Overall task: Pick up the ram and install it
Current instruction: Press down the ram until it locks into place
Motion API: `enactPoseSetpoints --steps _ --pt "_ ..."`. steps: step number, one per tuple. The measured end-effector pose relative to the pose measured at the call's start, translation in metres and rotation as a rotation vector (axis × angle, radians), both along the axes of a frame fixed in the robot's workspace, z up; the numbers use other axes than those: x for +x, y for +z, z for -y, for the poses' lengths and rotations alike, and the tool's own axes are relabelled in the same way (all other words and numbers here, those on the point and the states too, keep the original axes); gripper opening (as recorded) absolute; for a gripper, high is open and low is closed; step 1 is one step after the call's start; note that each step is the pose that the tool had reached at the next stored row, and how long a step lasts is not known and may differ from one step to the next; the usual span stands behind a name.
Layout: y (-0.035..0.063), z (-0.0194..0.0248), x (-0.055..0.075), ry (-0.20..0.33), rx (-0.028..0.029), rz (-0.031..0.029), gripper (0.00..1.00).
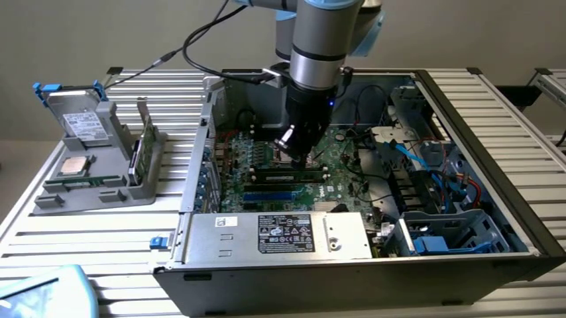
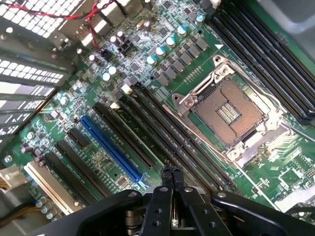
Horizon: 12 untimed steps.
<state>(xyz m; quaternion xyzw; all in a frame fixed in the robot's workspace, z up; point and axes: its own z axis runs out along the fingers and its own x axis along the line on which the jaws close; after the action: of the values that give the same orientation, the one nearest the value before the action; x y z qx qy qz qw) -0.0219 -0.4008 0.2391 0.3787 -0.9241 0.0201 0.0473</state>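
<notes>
My gripper (image 2: 171, 173) is clenched empty above the ram (image 1: 287, 177), a light, stiff, fragile stick lying in its motherboard (image 2: 147, 73) slot, best touched along its top edge.

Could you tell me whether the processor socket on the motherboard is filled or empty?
Empty. In the wrist view the socket shows its bare contact field inside the metal frame, with no chip seated.
</notes>
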Motion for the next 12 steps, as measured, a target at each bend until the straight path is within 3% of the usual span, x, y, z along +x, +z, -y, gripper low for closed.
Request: enactPoseSetpoints --steps 12 --pt "-0.0031 0.0 0.0 -0.194 -0.0002 0.0005 0.1"
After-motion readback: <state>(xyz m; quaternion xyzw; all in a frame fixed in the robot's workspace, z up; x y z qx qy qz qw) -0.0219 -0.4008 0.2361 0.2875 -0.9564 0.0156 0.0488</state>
